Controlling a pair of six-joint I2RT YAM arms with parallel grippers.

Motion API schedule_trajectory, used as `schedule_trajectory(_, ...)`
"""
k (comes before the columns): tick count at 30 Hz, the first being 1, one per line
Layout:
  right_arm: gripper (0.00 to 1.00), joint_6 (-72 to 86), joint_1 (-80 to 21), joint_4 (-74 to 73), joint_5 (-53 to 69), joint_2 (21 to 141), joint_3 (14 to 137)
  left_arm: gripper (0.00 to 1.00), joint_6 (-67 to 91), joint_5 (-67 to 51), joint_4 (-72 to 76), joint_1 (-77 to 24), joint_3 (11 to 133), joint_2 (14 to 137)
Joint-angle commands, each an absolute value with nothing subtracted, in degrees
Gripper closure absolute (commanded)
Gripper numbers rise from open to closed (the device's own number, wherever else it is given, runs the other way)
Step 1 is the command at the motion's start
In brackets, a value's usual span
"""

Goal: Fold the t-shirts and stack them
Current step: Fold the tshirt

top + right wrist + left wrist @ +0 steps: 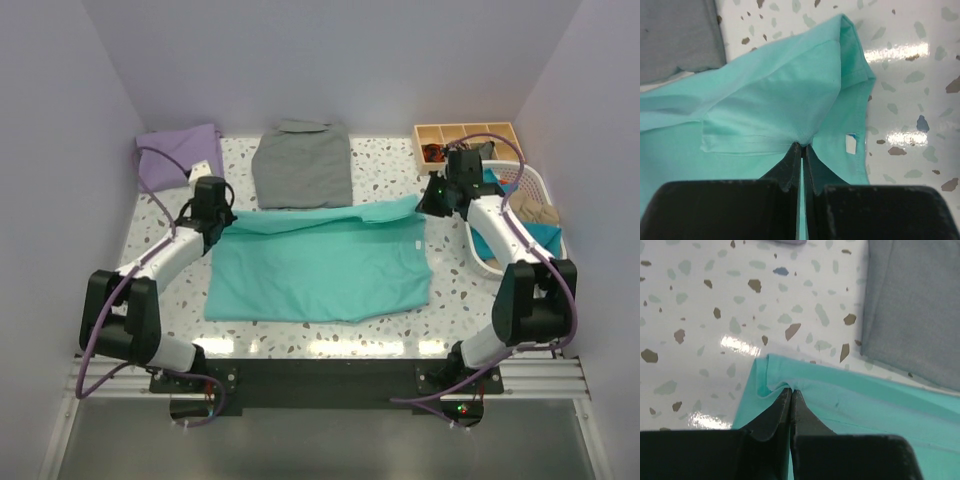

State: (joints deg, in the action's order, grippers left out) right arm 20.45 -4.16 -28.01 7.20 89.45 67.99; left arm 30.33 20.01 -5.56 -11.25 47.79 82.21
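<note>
Turquoise cloth takes up the middle of the speckled desk: the green t-shirt lies spread flat, with its far edge raised into a narrow fold that runs from one arm to the other. The left claw is pressed together on the far-left corner of this shirt, and the cloth puckers where the dark fingertips meet. The right claw is likewise closed, pinching a gathered bit of the shirt near its far-right corner, so that creases fan away from the tips. A small white label shows just beside that pinch, on the layer beneath. Beyond the fold, at the far middle of the desk, a grey shirt lies folded into a neat rectangle, its near edge just beside the turquoise cloth. The lavender t-shirt sits in the far-left corner, well apart from the green one. At the right edge stands a white basket holding teal and tan cloth, with a wooden tray of compartments just behind it.
</note>
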Motion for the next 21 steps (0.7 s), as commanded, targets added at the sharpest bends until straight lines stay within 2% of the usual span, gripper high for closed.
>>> schedule_trajectory(1,1.00,19.9,-4.0,-28.5,7.4,86.0,72.8,1.00,26.8,20.6,-2.6,-10.5,54.9,84.7)
schedule_trajectory(9,1.00,20.5,-4.1,-28.0,7.9,89.8,79.4,1.00,21.7,19.4,-1.4,-10.5,68.1,94.0)
schedule_trajectory(17,1.00,20.8,-4.1,-27.2,8.9,95.1,82.5,0.99,17.7,22.3,1.2,-10.2,75.0,101.1)
schedule_trajectory(21,1.00,20.3,-4.0,-26.5,7.6,96.4,82.5,0.86,18.5,28.8,2.4,-9.1,73.8,101.8)
